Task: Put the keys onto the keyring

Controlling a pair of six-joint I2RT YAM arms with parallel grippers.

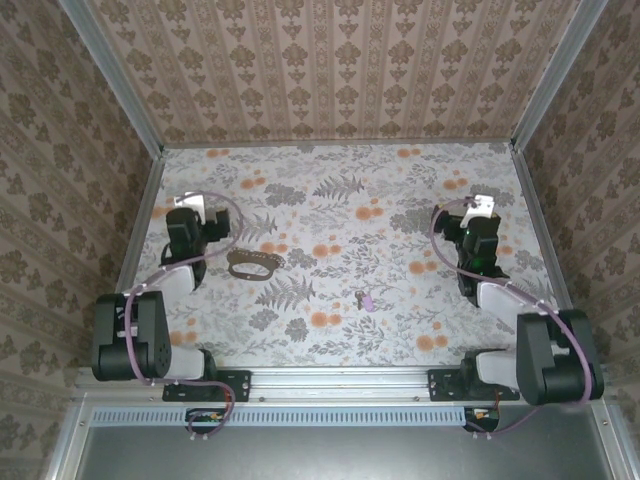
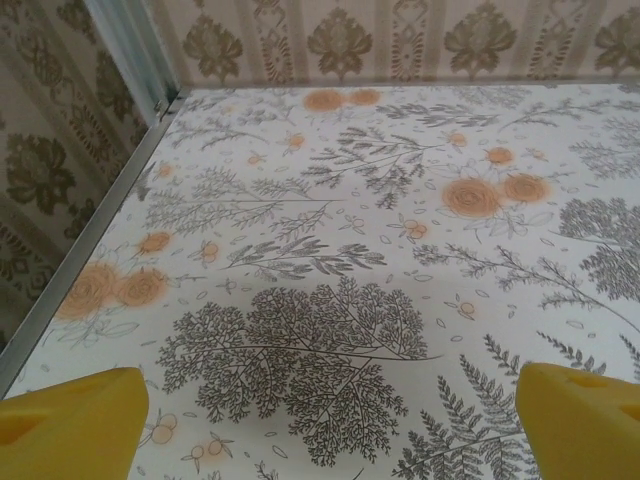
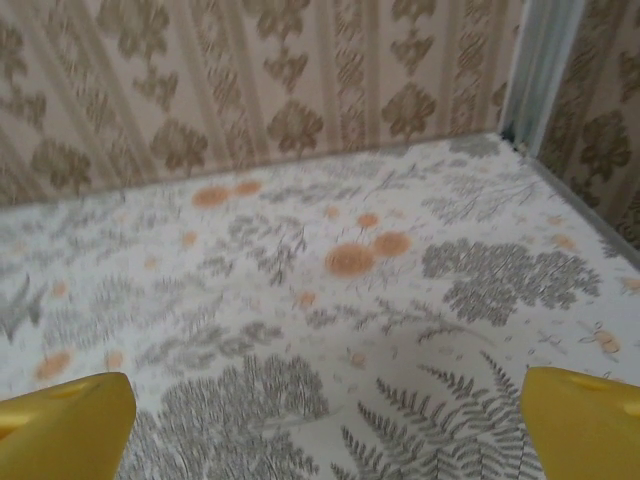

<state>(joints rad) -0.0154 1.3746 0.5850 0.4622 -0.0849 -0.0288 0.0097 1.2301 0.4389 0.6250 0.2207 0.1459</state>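
- Left gripper (image 2: 325, 428): jaws spread wide, nothing between them. Yellow fingers (image 2: 70, 425) sit at the two lower corners of the left wrist view, with bare floral table (image 1: 400, 180) between them.
- Right gripper (image 3: 325, 425): jaws also spread wide and holding nothing. Its fingertips (image 3: 585, 420) hang above the tabletop, which is blurred here.
- Keyring (image 1: 252, 263): lies flat on the table at about 9 o'clock from the table's centre in the top view. The left arm's wrist is near it at about 10 o'clock, not touching.
- Key (image 1: 364, 299): lies flat at about 5 o'clock from the centre, pinkish head showing. It is apart from the keyring, between 3 and 4 o'clock of it.
- The right arm's wrist stands well apart from the key, at about 2 o'clock of it.
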